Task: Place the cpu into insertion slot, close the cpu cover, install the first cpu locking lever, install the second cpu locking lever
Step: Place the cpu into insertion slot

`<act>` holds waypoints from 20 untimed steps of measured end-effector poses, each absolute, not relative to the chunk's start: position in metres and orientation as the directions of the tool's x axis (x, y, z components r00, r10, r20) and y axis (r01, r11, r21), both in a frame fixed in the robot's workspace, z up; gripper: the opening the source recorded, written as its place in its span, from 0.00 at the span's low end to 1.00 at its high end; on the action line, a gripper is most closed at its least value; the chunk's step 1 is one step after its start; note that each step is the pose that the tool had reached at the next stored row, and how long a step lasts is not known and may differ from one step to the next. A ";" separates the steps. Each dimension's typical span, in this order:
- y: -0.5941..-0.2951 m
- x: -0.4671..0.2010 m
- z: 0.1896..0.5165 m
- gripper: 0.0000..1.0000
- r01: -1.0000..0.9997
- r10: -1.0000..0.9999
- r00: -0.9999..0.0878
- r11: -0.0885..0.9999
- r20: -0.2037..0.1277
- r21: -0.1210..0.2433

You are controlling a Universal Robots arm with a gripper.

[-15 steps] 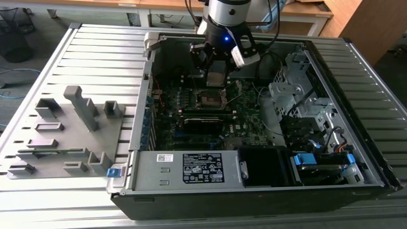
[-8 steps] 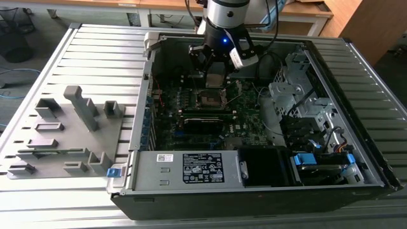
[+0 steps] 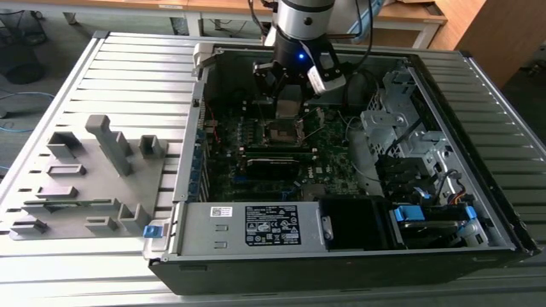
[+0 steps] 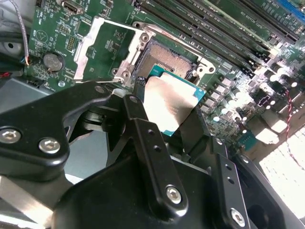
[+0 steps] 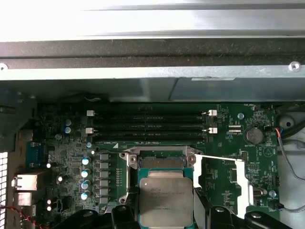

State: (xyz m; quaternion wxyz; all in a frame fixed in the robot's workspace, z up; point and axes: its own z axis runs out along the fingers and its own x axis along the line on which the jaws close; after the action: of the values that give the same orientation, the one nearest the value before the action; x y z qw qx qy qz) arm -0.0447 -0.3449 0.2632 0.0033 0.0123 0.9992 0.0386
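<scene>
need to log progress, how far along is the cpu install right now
Nothing is finished yet. In hand: the gripper is shut on the cpu, held just over the insertion slot, whose contacts are bare, so the chip is not seated. Left: the cpu cover lies flipped open beside the slot, so closing and locking remain undone.

Arm (image 3: pixel 305 18): silver-grey cylindrical wrist segment over a black housing carrying a small blue light (image 3: pixel 300 57), with black cables (image 3: pixel 372 25) routed beside it. Gripper (image 4: pixel 167 112): matte black throughout, with flat bar-shaped fingers (image 4: pixel 145 133) dotted with small holes, on broad rounded links fastened by silver hex-socket screws (image 4: pixel 174 192).
</scene>
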 end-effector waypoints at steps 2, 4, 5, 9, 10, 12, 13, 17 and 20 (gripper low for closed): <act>-0.345 -0.045 0.260 0.54 0.024 0.025 -1.000 0.997 -0.006 0.077; -0.345 -0.046 0.257 0.54 0.024 0.025 -1.000 0.997 -0.007 0.076; -0.345 -0.046 0.255 0.54 0.024 0.025 -1.000 0.997 -0.008 0.076; -0.345 -0.047 0.248 0.54 0.024 0.025 -1.000 0.997 -0.009 0.076; -0.345 -0.048 0.246 0.54 0.024 0.025 -1.000 0.997 -0.009 0.076; -0.345 -0.048 0.243 0.54 0.024 0.025 -1.000 0.997 -0.009 0.075; -0.345 -0.048 0.242 0.54 0.024 0.025 -1.000 0.997 -0.009 0.074; -0.345 -0.048 0.241 0.54 0.024 0.025 -1.000 0.997 -0.009 0.074; -0.345 -0.048 0.241 0.54 0.029 0.029 -1.000 0.997 -0.009 0.074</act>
State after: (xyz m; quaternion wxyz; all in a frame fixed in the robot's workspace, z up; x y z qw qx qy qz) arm -0.0476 -0.3449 0.2407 0.0050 0.0145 0.9992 0.0369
